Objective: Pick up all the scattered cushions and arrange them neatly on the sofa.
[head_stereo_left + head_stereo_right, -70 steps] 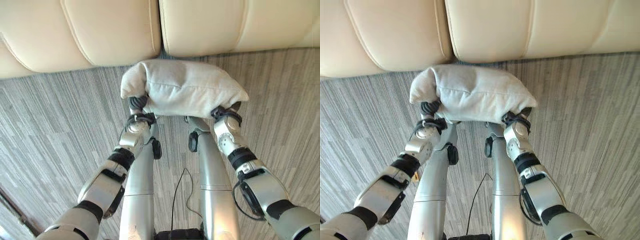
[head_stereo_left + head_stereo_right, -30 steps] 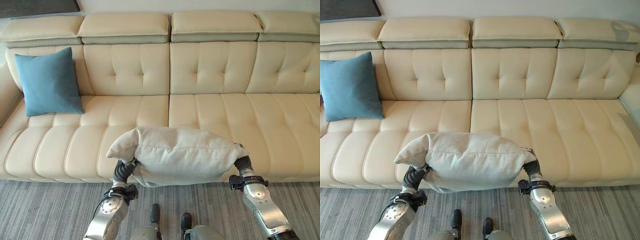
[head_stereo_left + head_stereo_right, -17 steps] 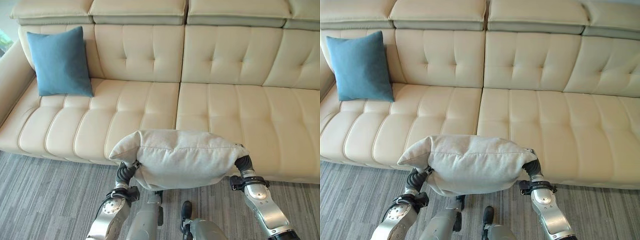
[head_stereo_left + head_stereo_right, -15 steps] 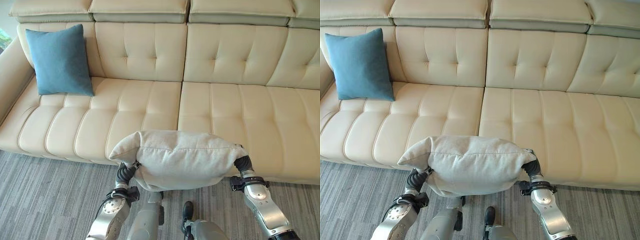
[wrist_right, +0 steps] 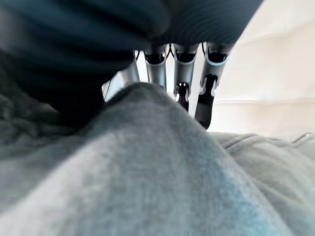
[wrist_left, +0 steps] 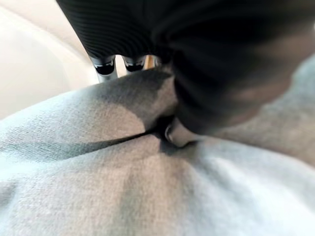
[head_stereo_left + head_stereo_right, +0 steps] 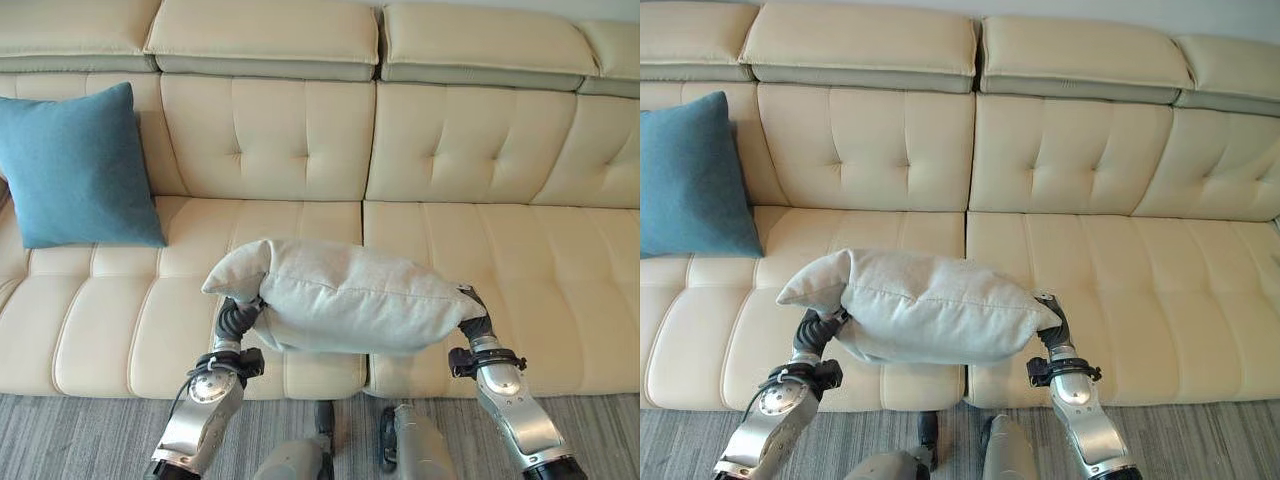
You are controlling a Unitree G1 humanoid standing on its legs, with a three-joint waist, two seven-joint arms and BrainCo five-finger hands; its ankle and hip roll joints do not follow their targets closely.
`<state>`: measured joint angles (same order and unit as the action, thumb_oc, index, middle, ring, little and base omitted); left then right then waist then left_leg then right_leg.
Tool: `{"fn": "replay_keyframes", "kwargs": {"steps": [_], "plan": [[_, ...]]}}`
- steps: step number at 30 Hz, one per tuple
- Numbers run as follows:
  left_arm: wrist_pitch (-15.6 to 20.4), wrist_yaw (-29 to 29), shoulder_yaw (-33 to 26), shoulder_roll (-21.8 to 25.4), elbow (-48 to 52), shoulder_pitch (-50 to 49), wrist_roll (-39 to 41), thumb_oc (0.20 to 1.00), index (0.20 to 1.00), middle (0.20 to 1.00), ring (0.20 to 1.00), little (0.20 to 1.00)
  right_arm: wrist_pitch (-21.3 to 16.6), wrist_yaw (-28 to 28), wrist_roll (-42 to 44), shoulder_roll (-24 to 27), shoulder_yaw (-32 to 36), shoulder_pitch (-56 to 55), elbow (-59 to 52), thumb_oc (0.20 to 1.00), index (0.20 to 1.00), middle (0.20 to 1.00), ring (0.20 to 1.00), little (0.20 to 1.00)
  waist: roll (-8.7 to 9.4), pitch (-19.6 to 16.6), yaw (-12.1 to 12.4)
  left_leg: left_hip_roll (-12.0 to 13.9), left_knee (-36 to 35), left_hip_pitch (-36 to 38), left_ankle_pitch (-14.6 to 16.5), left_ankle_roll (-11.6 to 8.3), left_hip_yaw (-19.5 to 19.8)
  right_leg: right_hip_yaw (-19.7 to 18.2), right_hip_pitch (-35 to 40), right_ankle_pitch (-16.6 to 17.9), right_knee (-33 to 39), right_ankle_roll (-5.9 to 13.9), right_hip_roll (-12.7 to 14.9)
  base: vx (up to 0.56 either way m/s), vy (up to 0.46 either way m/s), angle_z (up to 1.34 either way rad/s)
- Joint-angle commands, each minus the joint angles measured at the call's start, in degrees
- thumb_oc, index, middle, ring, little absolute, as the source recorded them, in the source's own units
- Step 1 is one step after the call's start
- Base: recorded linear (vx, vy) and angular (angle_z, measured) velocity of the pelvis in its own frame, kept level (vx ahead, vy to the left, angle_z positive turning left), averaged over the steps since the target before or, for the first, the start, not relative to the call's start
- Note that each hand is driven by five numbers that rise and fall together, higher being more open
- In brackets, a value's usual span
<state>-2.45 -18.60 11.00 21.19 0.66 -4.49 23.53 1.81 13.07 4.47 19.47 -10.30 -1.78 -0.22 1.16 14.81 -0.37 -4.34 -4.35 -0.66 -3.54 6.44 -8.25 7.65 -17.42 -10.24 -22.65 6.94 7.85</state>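
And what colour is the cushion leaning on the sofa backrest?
The cushion is teal blue, clearest in the left eye view.

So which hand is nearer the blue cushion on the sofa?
Left. The left hand grips the grey cushion at the end toward the blue cushion; the right hand grips the far end.

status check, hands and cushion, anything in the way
Left hand and right hand shut on grey cushion, one at each end. Cushion held above sofa seat. Blue cushion far left, path open.
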Motion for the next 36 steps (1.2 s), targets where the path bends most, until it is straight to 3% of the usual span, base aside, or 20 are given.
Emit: {"fn": "replay_keyframes", "kwargs": {"steps": [1,5,12,18,28,32,33,36], "plan": [[4.5,0.9,-1.0,-1.0,5.4,1.8,-4.0,0.2,0.2,0.2,0.2,0.2,-3.4,1.1,-0.7,-0.1,1.5,3.2,-2.0,0.2,0.2,0.2,0.2,0.2,0.24,-1.6,-0.8,3.1,-0.6,0.7,3.5,-4.96,1.6,-4.0,8.9,9.8,20.7,0.34,-4.3,0.19,-0.095,-0.22],[4.9,1.4,-1.2,-2.8,5.3,1.0,-5.1,0.2,0.2,0.2,0.2,0.2,-3.5,0.4,-0.8,-1.0,0.5,3.1,-1.8,0.2,0.2,0.2,0.2,0.2,0.92,-4.5,0.0,3.3,-0.6,1.7,4.0,-5.65,1.5,-1.0,14.7,11.5,27.1,0.2,-3.8,0.2,-0.127,-0.08],[4.1,-1.2,0.8,-4.8,2.1,5.0,-5.2,0.2,0.2,0.2,0.2,0.2,-3.1,2.8,-0.8,-0.3,-0.7,8.3,-0.6,0.2,0.2,0.2,0.2,0.2,0.43,-6.7,-0.1,4.0,-0.6,2.2,4.6,-6.8,2.6,0.9,17.4,9.1,27.7,-0.67,-4.1,0.11,-0.081,0.06],[4.2,-4.7,2.6,-5.3,-1.5,10.5,-5.6,0.2,0.2,0.2,0.2,0.2,-2.3,5.5,-1.0,0.4,-3.7,16.2,2.4,0.2,0.2,0.2,0.2,0.2,0.4,-5.7,-0.1,4.3,-0.6,0.9,4.5,-7.29,3.2,1.4,16.6,8.7,27.7,-1.2,-4.4,0.03,-0.037,0.1],[4.6,-11.4,6.1,-6.2,-15.0,26.1,-5.5,0.2,0.2,0.2,0.2,0.2,-0.2,11.5,-0.2,0.9,-8.0,31.8,15.0,0.2,0.2,0.2,0.2,0.2,1.17,-0.6,0.0,4.5,-0.6,-7.7,1.9,-7.94,4.5,1.7,8.6,10.0,27.4,-2.05,-4.7,-0.02,-0.027,0.12],[5.2,-13.7,7.5,-5.6,-22.5,34.0,-6.0,0.2,0.2,0.2,0.2,0.2,-0.4,14.1,1.3,0.9,-9.3,38.4,22.9,0.2,0.2,0.2,0.2,0.2,1.23,0.4,-0.1,4.5,-0.6,-10.1,1.2,-8.21,4.7,1.5,5.7,10.1,26.4,-2.2,-4.7,0.01,-0.021,-0.03],[5.5,-15.3,9.2,-4.5,-29.2,41.4,-6.1,0.2,0.2,0.2,0.2,0.2,-0.6,16.1,2.5,1.2,-10.4,44.5,29.5,0.2,0.2,0.2,0.2,0.2,1.1,0.7,-0.2,4.7,-0.6,-11.7,0.7,-8.59,4.6,1.6,4.0,10.4,26.2,-2.1,-4.6,0.0,0.0,0.0],[5.8,-16.4,10.3,-3.5,-36.0,48.8,-5.6,0.2,0.2,0.2,0.2,0.2,-1.1,17.3,4.0,1.2,-11.2,50.4,34.9,0.2,0.2,0.2,0.2,0.2,1.0,1.0,-0.4,4.8,-0.6,-13.3,0.2,-8.94,4.5,1.4,2.2,11.0,26.1,-1.96,-4.6,0.0,0.0,0.0]]}}
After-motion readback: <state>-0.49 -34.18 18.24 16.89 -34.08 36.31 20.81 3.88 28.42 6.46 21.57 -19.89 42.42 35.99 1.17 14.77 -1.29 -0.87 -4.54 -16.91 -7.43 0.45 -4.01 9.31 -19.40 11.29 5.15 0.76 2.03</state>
